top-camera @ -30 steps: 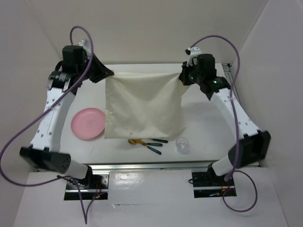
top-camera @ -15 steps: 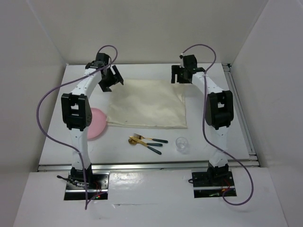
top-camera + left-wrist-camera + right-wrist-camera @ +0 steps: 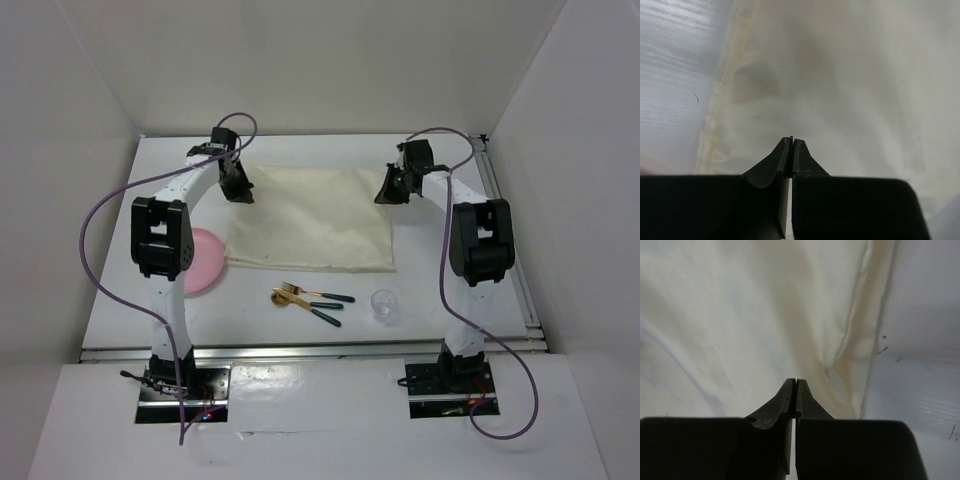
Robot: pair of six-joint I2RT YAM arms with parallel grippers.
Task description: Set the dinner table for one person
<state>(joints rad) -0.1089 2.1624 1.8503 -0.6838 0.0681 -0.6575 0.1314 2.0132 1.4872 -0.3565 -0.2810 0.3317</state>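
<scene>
Inspection, remote station.

1. The worktop (image 3: pixel 240 305), the task's own surface, lies under both tools and carries every item noted below.

2. A cream cloth (image 3: pixel 310 220) lies spread flat between the two tools, each poised over one far corner. I judge it is meant as the placemat, so its flatness governs where everything else goes. The wrist views show soft ripples near both side hems, so I rate it as serviceable rather than smooth.

3. A pink plate (image 3: pixel 205 260) sits well back from the left tool (image 3: pixel 240 188), toward that arm's base. It is off the cloth, just beside the near left corner, and partly hidden by the arm. I judge it is not yet set.

4. Left tool: its fingers (image 3: pixel 780 157) are pressed together and nothing shows between them. They are just inside the cloth's left hem. I cannot tell whether the tips touch the fabric.

5. Right tool (image 3: pixel 392 190): its fingers (image 3: pixel 807 400) are likewise closed on nothing, just inside the right hem.

6. The cutlery (image 3: pixel 310 298) — gold heads, dark handles — lies bunched on bare worktop, nearward of both tools and past the cloth's near edge.

7. A clear glass (image 3: pixel 384 305) stands upright beside the cutlery, on the right tool's side.
</scene>
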